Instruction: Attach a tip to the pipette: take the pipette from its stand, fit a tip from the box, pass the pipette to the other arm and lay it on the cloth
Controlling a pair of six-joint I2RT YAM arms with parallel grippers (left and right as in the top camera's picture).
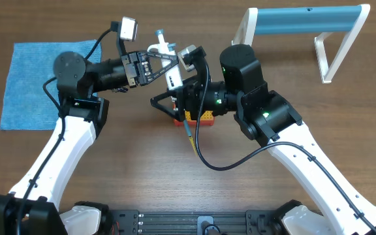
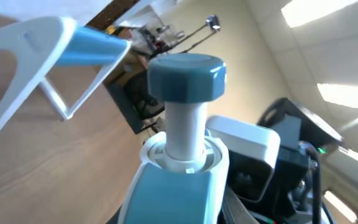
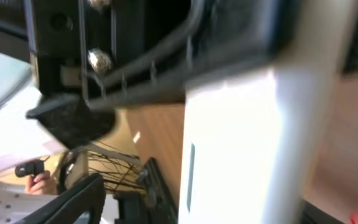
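The pipette is in the air between the two claws, above the tip box, so I judge the step in hand to be the passing from the right arm to the left arm. The right claw is opening around the white body of the pipette. The left claw stands just beside it, at the upper part under the blue knob. The left claw is already clenched on the pipette.

To do this step well, the left claw should take the pipette high, close under the knob and away from the right claw, so that the two do not press on each other. The right claw should let go only when the left grip is firm, then move straight back. The tip end must stay free and touch nothing. The cloth lies on the worktop far to the left of the left claw, well apart from both.
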